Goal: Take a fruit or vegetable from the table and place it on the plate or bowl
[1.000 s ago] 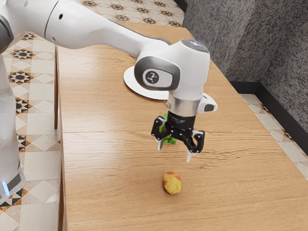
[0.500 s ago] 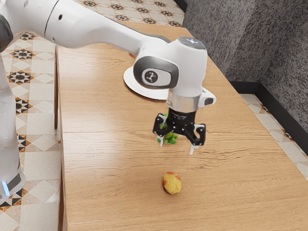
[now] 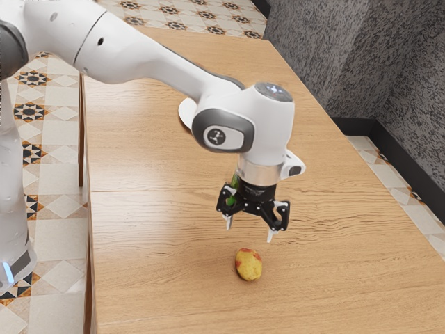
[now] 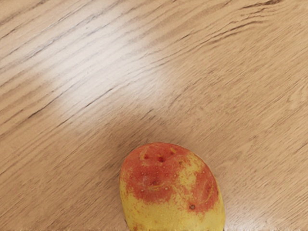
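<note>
Evidently pre-grasp: the spread fingers [image 3: 270, 235] are hovering above the red-yellow fruit [image 3: 248, 264] on the bench [image 3: 139, 209]; lowering around it comes next.

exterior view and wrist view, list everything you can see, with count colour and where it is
table: one, light brown wood, under everything
fruit: one, yellow with a red patch, lying on the table just below the gripper; also close under the hand in the wrist view
plate: one, white, on the table behind the arm, mostly hidden
green item: one, green, on the table behind the gripper, too hidden to identify
floor: patterned tiles, at the exterior view's left
wall: grey speckled, at the exterior view's upper right
arm: one, white, reaching in from the upper left
gripper: one, black, open, above the fruit
</note>
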